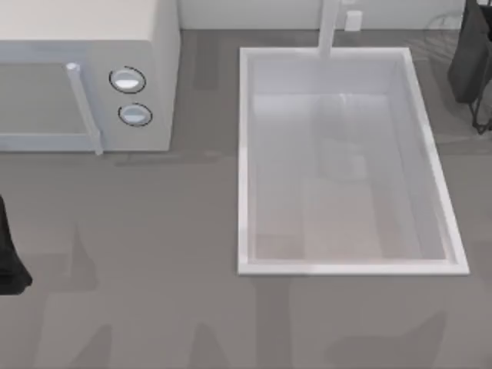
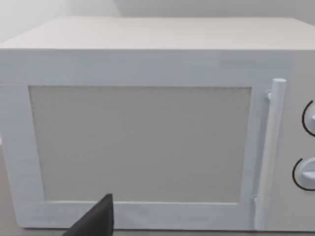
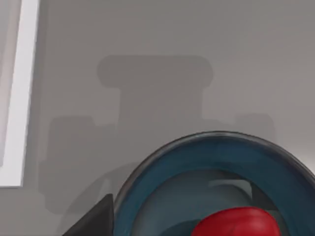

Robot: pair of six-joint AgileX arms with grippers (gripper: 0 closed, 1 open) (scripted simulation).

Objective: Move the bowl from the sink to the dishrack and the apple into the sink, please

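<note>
Sink (image 1: 244,154): seen empty in the top view; its white rim (image 3: 19,98) lies just off to one side of the right gripper.
Microwave (image 2: 147,132): faced closely by the left gripper, parked.
Bowl (image 3: 216,162): directly beneath the right wrist, on the grey counter, outside the sink.
Apple (image 3: 236,223): resting inside the bowl; right arm judged nearer.
Finger spacing: cannot be told for either gripper.

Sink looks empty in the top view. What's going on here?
The sink has nothing in it. The bowl sits close under the right end effector, over the grey table beside the sink's rim. The apple appears to lie inside the bowl. Whether the bowl is gripped cannot be told. The left end effector is parked at the table's left side, facing the microwave.
</note>
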